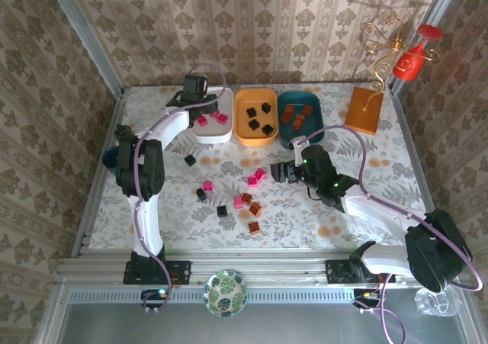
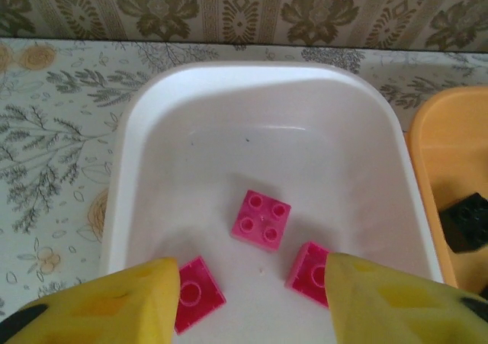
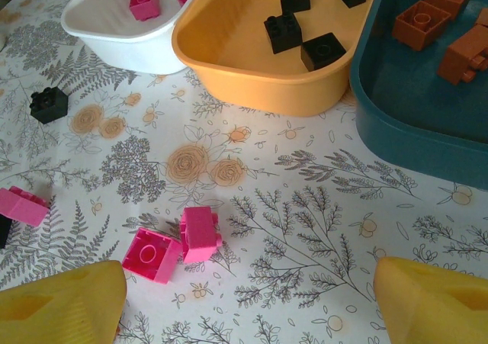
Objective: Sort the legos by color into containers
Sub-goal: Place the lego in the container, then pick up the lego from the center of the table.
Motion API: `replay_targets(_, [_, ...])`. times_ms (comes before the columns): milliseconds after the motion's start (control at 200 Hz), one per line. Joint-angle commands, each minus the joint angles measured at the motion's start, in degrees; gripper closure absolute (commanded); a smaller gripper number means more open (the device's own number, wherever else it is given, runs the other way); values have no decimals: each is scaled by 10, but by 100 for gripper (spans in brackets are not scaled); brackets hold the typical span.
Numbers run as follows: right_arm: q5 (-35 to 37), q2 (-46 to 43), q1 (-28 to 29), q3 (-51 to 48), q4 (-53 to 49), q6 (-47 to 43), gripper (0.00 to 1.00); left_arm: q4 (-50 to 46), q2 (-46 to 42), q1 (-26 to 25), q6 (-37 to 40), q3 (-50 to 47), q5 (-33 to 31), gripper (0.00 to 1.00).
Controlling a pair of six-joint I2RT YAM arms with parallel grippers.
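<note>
Roughly halfway: pink plastic blocks sit in the far shallow white tray under the left claw, black blocks in the orange tray, brown blocks in the dark teal tray, ten-odd loose blocks wait mid-desk below the right claw, both claws spread wide, empty.

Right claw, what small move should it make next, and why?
Probably centre itself over the two loose pink legos and lower toward one. The right claw is open and empty above the table, those legos lie just ahead and off-centre between its fingers, and the white tray already holds pink ones.
</note>
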Motion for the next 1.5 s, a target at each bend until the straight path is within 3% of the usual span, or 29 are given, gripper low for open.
replay_targets(0, [-13,-2,3,0,9,3,14,13,-94,-7,-17,-85,44,39])
replay_targets(145, [-19,2,7,1,14,0,14,80,-225,-41,-53,-274,115,35])
replay_targets(305, [-6,3,7,-1,13,-1,14,66,-330,-113,-40,-416,85,33])
replay_targets(400, [-9,8,7,0,15,0,14,8,-370,-123,-36,-463,50,32])
replay_targets(580, [-8,19,7,4,11,2,14,-38,-408,-126,-24,-526,46,27])
replay_targets(765, [-9,24,7,6,11,4,14,-36,-356,-112,-22,-520,61,28])
replay_targets(1010, [-2,16,7,5,6,2,14,-24,-301,-111,-24,-501,72,46])
replay_targets(1240, [-4,25,7,9,7,3,14,-12,-302,-119,-31,-505,53,62])
replay_targets(1495, [2,21,7,8,2,2,14,28,-329,-122,-33,-470,21,69])
